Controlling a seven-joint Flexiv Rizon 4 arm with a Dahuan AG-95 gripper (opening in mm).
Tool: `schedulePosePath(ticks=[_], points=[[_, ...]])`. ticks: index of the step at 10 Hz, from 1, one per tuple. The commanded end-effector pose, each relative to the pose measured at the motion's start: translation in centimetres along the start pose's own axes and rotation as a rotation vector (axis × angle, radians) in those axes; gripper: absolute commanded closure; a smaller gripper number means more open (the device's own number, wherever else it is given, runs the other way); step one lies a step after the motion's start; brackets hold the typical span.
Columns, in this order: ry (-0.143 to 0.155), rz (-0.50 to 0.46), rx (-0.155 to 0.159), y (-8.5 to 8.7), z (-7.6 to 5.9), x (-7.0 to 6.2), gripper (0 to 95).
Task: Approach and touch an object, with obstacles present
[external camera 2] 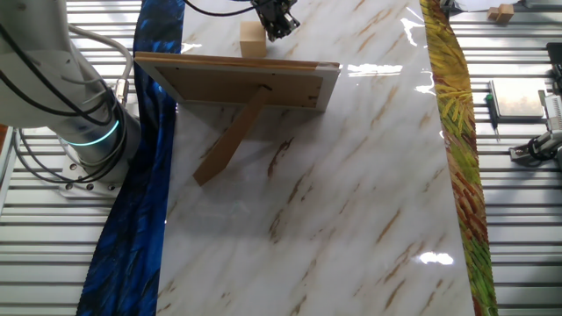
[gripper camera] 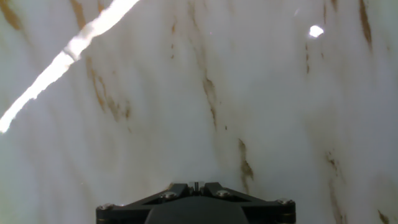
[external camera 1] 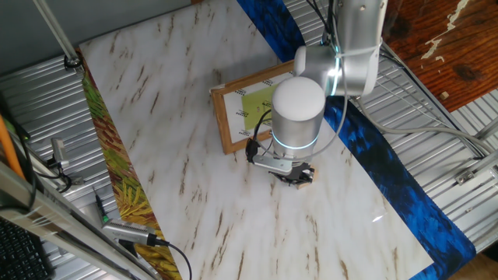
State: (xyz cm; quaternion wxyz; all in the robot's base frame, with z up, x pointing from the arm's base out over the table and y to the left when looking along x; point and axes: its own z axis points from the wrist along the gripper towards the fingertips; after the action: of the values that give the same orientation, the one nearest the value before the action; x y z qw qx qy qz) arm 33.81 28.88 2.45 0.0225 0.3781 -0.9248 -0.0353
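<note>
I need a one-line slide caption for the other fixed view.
Gripper close beside the small wooden cube, just behind the standing picture frame on the marble table.

Table top: white marble pattern with brown streaks. Cloth strip along one edge: deep blue, mottled with black. Strip along the opposite edge: yellow-green leaf pattern with orange-brown border. Framed picture: brown wooden frame, white mat with small black marks, yellow-green centre; in the other fixed view its back and prop leg are plain tan board. Wooden cube: light tan, plain faces. Robot arm: white and silver-grey with glowing cyan rings. Gripper: black. Surrounding base: ribbed silver metal.
</note>
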Motion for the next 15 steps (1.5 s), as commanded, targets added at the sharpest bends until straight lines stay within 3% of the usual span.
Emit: schedulePosePath(ticks=[1,5,7,12,13,15], points=[[-0.005,-0.006,-0.005,-0.1,0.0,0.0,95.0],[0.002,-0.022,0.002,-0.1,0.0,0.0,95.0],[0.0,-0.071,0.004,-1.4,-0.5,-0.9,95.0],[0.014,-0.143,-0.009,-11.8,-4.3,-5.2,95.0],[0.02,-0.157,-0.012,-13.5,-5.1,-5.6,95.0],[0.026,-0.19,-0.011,-15.3,-5.8,-5.5,95.0]])
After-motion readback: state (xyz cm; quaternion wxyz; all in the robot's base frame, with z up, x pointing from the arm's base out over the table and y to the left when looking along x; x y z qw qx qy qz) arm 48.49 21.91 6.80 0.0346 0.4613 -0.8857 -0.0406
